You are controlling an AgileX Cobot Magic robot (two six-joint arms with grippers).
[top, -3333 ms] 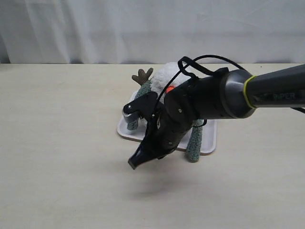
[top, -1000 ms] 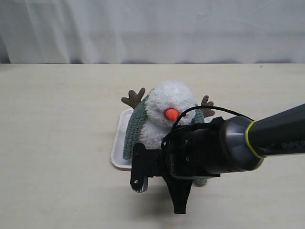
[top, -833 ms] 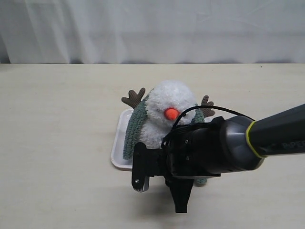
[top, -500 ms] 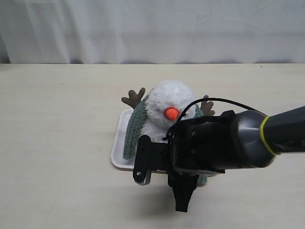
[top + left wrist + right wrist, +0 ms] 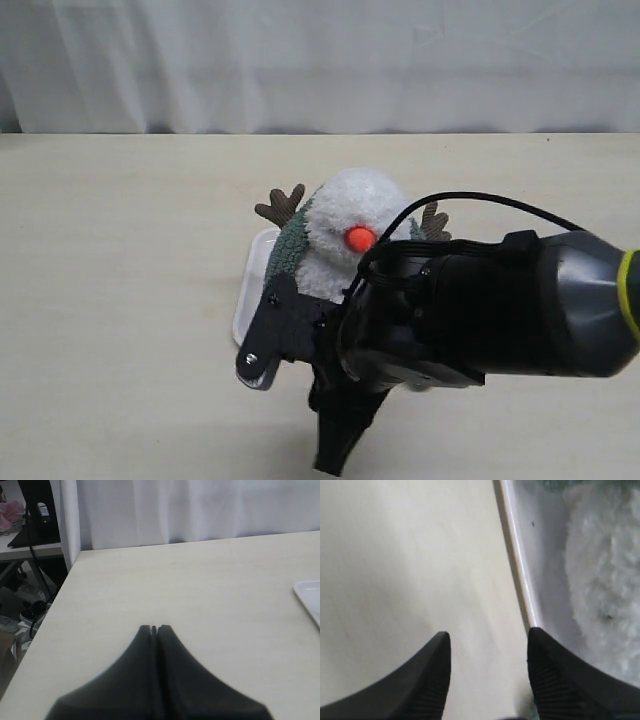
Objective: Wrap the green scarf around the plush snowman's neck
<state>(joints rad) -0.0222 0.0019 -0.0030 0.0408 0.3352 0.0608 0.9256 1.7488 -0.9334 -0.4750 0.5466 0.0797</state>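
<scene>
Near the middle of the pale surface [image 5: 120,300], about midway between its left and right edges, the plush snowman [image 5: 345,205] sits upright on a white tray [image 5: 250,300]. The green scarf [image 5: 283,255] lies against its neck and hangs down 1 side of its body. The other side and the front are hidden behind the bulky black right arm [image 5: 480,310].

The right end effector [image 5: 288,416] hovers off the tray's near edge with its 2 fingers spread wide and nothing between them. The left end effector [image 5: 155,628] has its fingers pressed together and holds nothing, high over bare surface toward the left edge.

Judged from this, the draping looks largely done and the right arm is between grasps. Whether the scarf goes fully round the neck cannot be told. A sensible next move would be to clear the arm from the front and, if an end hangs loose, pinch it near its tip and carry it across the neck crease without tipping the toy.

Only the right wrist view shows the tray's rim [image 5: 517,580] running up between the open fingers, with white fluff [image 5: 600,580] beside it — blurred, at close range. Only the left wrist view shows the left end effector at all; the tray's corner [image 5: 310,597] is well apart from it.
</scene>
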